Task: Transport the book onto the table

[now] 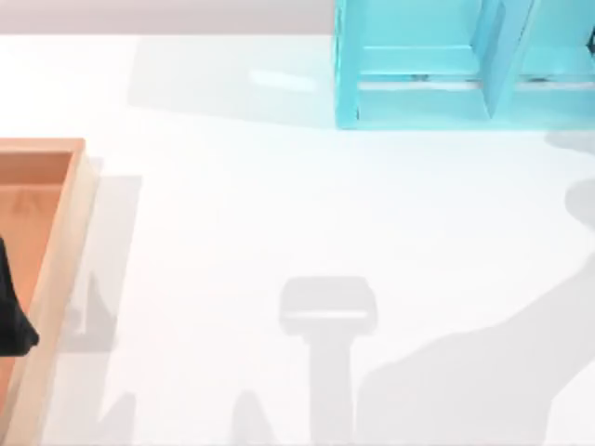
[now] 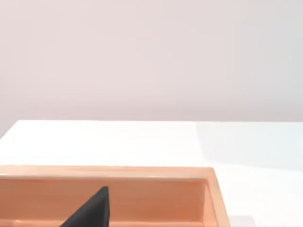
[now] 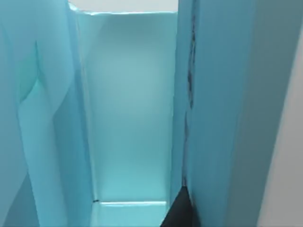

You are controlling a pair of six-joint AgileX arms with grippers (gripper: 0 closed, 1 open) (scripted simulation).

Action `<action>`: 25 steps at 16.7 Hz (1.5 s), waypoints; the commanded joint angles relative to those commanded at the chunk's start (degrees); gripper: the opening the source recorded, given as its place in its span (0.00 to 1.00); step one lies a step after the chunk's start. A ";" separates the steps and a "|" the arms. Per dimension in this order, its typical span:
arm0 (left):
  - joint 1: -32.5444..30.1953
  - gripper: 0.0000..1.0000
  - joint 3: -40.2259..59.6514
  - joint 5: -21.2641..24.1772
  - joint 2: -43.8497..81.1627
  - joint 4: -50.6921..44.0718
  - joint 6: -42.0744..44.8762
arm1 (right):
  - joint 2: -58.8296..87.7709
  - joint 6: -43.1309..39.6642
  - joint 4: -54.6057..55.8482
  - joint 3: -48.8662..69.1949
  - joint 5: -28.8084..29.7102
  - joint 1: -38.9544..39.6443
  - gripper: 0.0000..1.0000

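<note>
In the right wrist view, a dull teal-blue flat face that looks like the book's cover [image 3: 215,118] stands upright inside a compartment of the brighter turquoise shelf unit [image 3: 128,109]. One dark finger of my right gripper [image 3: 179,213] lies right against that face's edge; its other finger is hidden. The white table [image 1: 279,204] spreads out in front of the shelf unit [image 1: 418,102]. My left gripper [image 1: 14,316] hangs over the wooden tray at the far left, and one dark fingertip [image 2: 92,210] of it shows above the tray floor.
The orange-brown wooden tray [image 1: 70,232] with a raised rim sits at the table's left edge. The shelf unit stands at the back right. Grey arm shadows fall across the table's front and right.
</note>
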 joint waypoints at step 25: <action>0.00 1.00 0.00 0.00 0.00 0.00 0.00 | -60.25 -1.15 -32.02 -28.86 -13.58 -12.51 0.00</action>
